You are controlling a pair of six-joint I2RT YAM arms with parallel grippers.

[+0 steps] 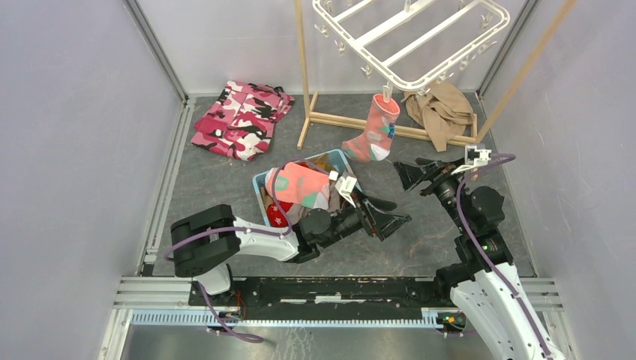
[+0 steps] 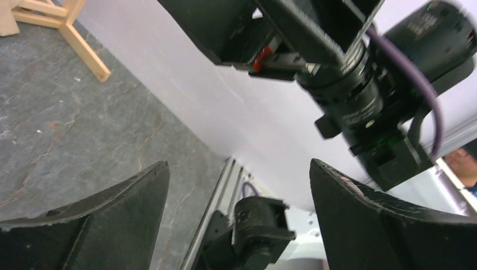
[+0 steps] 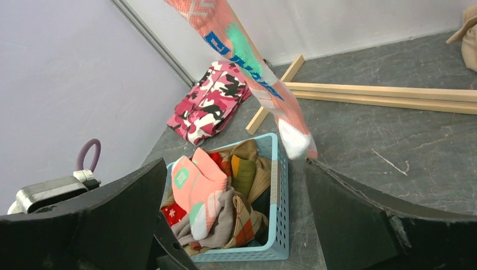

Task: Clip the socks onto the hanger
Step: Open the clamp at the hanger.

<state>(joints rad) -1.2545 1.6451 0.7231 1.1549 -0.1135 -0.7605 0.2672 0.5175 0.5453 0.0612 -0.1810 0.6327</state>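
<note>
hanger (image 1: 409, 34) is up at the back, hung on the wooden stand (image 1: 304, 75). one salmon sock (image 1: 375, 131) is clipped cuff-up to a peg on its near rim, foot dangling free. the rest of the socks (image 1: 300, 186) are heaped in the blue basket (image 1: 259, 184) mid-floor, a salmon one on top.

left gripper (image 1: 394, 214) is held well above the floor, just right of the basket, fingers spread wide with nothing between them. right gripper (image 1: 411, 172) is just beside the hung sock's foot, not touching it, fingers also spread and empty.

camo garment (image 1: 241, 118) lies back left. tan cloth (image 1: 442, 109) is back right by the stand's foot.
</note>
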